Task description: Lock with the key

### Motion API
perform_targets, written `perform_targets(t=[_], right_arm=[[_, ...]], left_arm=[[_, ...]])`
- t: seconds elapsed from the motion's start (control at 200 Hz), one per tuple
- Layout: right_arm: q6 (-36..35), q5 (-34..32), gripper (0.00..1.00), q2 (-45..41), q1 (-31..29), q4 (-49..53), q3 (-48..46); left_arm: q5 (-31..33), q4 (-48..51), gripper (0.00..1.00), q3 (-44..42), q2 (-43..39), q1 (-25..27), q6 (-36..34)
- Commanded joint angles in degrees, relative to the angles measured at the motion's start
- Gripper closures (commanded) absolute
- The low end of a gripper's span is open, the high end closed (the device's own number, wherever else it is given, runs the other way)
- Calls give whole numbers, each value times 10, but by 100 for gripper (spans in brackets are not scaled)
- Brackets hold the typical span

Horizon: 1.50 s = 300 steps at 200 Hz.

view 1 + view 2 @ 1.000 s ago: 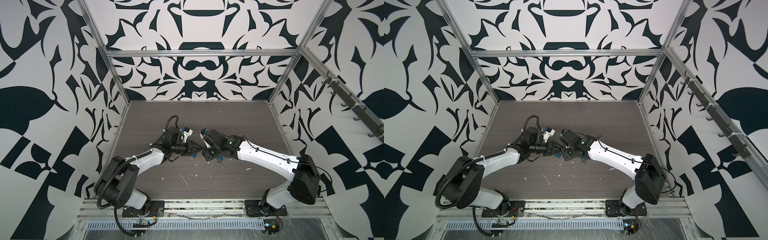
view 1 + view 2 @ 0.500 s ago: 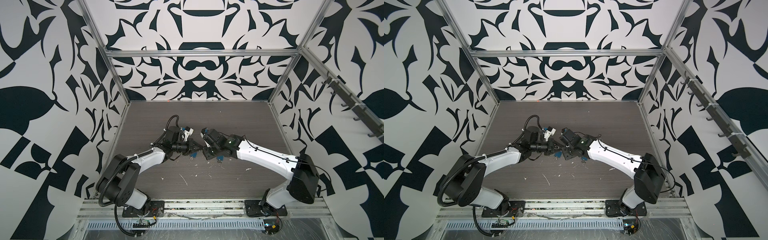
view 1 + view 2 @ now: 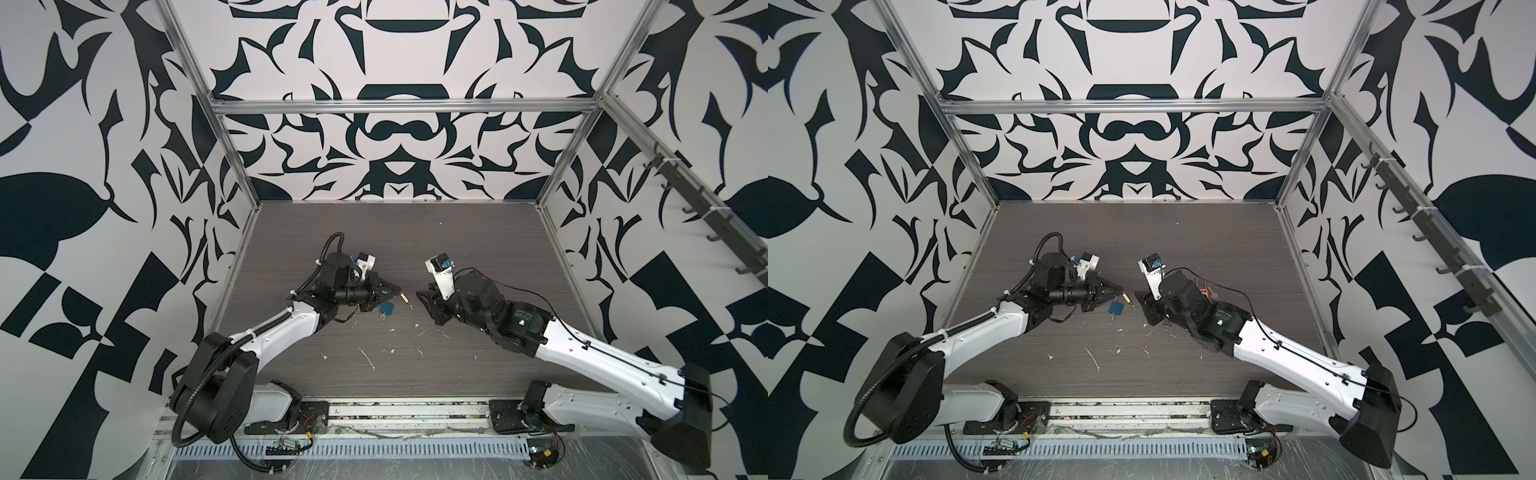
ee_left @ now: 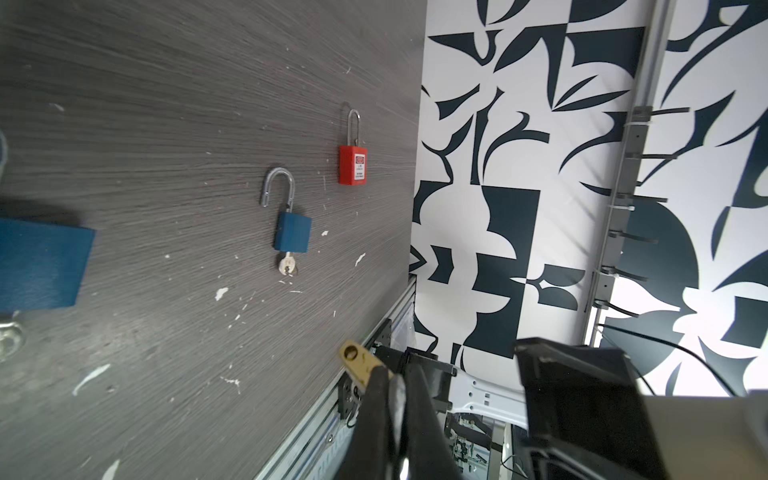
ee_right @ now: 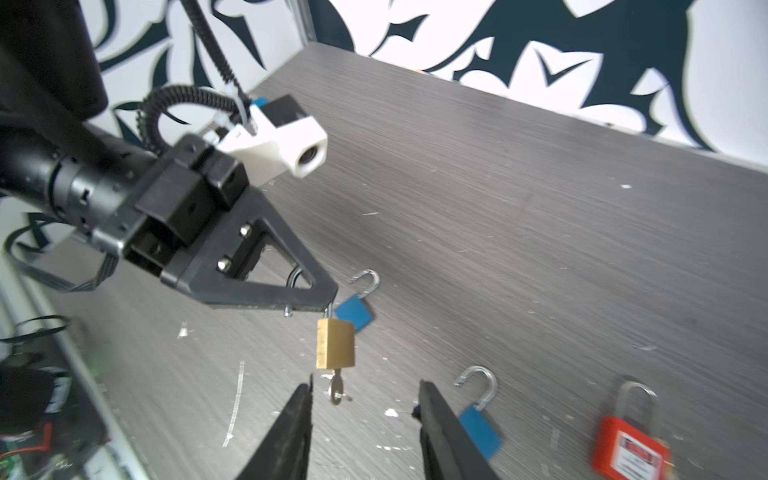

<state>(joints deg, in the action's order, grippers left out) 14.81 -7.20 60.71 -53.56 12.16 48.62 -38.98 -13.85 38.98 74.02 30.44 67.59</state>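
A small brass padlock [image 5: 336, 344] hangs from my left gripper [image 5: 328, 301], which is shut on its shackle; the fingers hide most of the shackle. A silver key [image 5: 336, 388] sticks out of the lock's underside. The right gripper [image 5: 365, 401] is open, a short way from the key, with nothing between its fingers. In the left wrist view the brass padlock [image 4: 358, 361] pokes out past the shut left gripper [image 4: 392, 380]. Both top views show the left gripper [image 3: 395, 296] [image 3: 1119, 292] holding the lock [image 3: 403, 297] [image 3: 1126, 297] above the table, with the right gripper [image 3: 424, 297] [image 3: 1142, 301] facing it across a gap.
A blue padlock [image 3: 387, 308] lies under the left gripper. A second blue padlock [image 4: 292, 235] with an open shackle and a key, and a red padlock [image 4: 352, 164], lie nearer the right arm. White flecks dot the dark table [image 3: 415, 249]. Patterned walls enclose it.
The left gripper has closed on the brass padlock's shackle. The right gripper, earlier right against the left one, has drawn back to the right, leaving a gap.
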Motion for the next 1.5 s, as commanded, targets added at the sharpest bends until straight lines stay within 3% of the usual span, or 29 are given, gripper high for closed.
perform_targets(t=[0.0,0.125,0.35,0.57,0.74,0.81,0.93,1.495], right_arm=[[-29,52,58,-16,-5,-89,-22],[-42,79,59,-18,-15,-116,-28],[-57,54,61,-21,-39,-117,-21],[-72,-32,62,11,-85,-110,-4],[-70,-33,62,36,-88,-111,9],[-67,-80,62,40,-88,-110,11],[-70,-103,62,42,-88,-113,11],[-71,-99,69,86,-88,-132,18]], left_arm=[[13,41,100,17,-39,-2,9],[16,61,100,21,-60,-2,11],[16,93,100,27,-89,-2,9],[11,95,100,33,-100,-2,9],[5,90,100,32,-102,-2,11],[2,85,100,30,-104,-2,14],[1,82,100,27,-108,-2,16],[-9,50,100,22,-104,-1,32]])
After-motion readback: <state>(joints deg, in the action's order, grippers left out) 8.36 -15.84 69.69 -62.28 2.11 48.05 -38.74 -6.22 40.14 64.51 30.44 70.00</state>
